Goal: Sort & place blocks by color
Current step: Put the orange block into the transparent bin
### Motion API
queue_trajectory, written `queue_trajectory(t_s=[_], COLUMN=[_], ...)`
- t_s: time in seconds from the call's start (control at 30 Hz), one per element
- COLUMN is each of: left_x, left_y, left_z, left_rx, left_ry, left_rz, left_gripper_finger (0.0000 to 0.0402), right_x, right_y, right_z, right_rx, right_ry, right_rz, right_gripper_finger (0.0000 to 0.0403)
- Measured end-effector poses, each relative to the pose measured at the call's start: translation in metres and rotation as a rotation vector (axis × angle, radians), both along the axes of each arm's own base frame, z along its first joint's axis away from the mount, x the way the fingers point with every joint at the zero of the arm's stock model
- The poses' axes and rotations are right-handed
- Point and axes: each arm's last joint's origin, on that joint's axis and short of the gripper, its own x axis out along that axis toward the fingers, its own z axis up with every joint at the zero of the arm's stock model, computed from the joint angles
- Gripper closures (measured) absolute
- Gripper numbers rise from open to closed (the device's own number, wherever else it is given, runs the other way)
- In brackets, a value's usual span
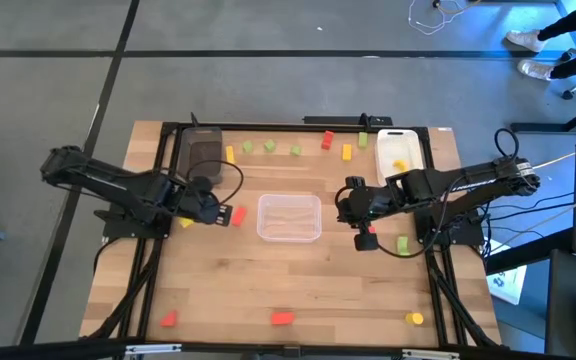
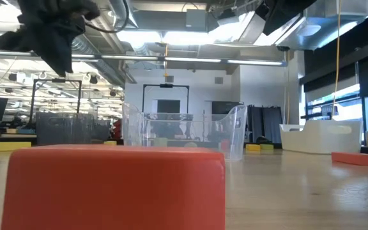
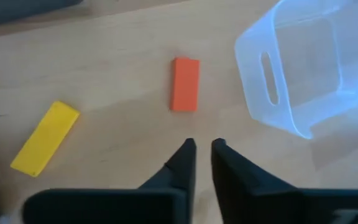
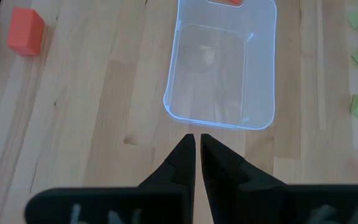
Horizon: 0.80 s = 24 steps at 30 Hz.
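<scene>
Small red, yellow and green blocks lie scattered on the wooden table. My left gripper (image 1: 220,213) (image 3: 202,149) hovers left of the clear tray (image 1: 289,217), its fingers a narrow gap apart and holding nothing. Just ahead of it a red block (image 3: 184,83) (image 1: 238,215) lies flat, with a yellow block (image 3: 45,137) (image 1: 185,222) beside it. My right gripper (image 1: 345,205) (image 4: 197,142) is shut and empty, pointing at the clear tray's (image 4: 222,68) right end. The tray holds nothing.
A dark grey tray (image 1: 203,150) and a white tray (image 1: 393,145), which holds a yellow block (image 1: 400,165), stand at the far edge. Green, red and yellow blocks line that edge between them. A green block (image 1: 403,243) lies under the right arm. Red blocks (image 1: 282,318) and a yellow one (image 1: 415,318) sit near the front.
</scene>
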Motion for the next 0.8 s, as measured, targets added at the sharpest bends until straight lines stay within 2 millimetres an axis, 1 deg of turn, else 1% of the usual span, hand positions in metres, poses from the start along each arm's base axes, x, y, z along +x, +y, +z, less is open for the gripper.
queue_trajectory(t_s=[0.13, 0.27, 0.37, 0.47, 0.6, 0.73, 0.8], left_x=[0.01, 0.021, 0.03, 0.036, 0.044, 0.055, 0.057], left_y=[0.004, 0.007, 0.009, 0.011, 0.013, 0.016, 0.017], left_z=[-0.006, -0.011, -0.017, -0.025, -0.039, -0.049, -0.052], left_rx=[0.005, 0.049, 0.053, 0.043, 0.058, 0.068, 0.076], left_ry=[0.017, 0.03, 0.031, 0.075, 0.156, 0.169, 0.189], left_rz=[0.023, -0.039, -0.049, -0.042, -0.074, -0.088, -0.107], left_gripper_finger=[0.0294, 0.0244, 0.0211, 0.0183, 0.016, 0.0156, 0.0155], right_x=[0.0, 0.001, 0.001, 0.001, 0.001, 0.001, 0.001], right_y=[0.0, 0.0, 0.0, 0.0, 0.0, 0.0, 0.0], right_z=[0.0, 0.0, 0.0, 0.0, 0.001, 0.001, 0.001], right_rx=[0.002, 0.003, 0.001, 0.001, 0.002, 0.003, 0.003], right_ry=[-0.002, -0.006, -0.006, -0.006, -0.013, -0.014, -0.014], right_rz=[-0.002, -0.002, 0.0, 0.0, 0.0, 0.0, 0.0], right_gripper_finger=[0.0376, 0.0376, 0.0376, 0.0376, 0.0376, 0.0376, 0.0376])
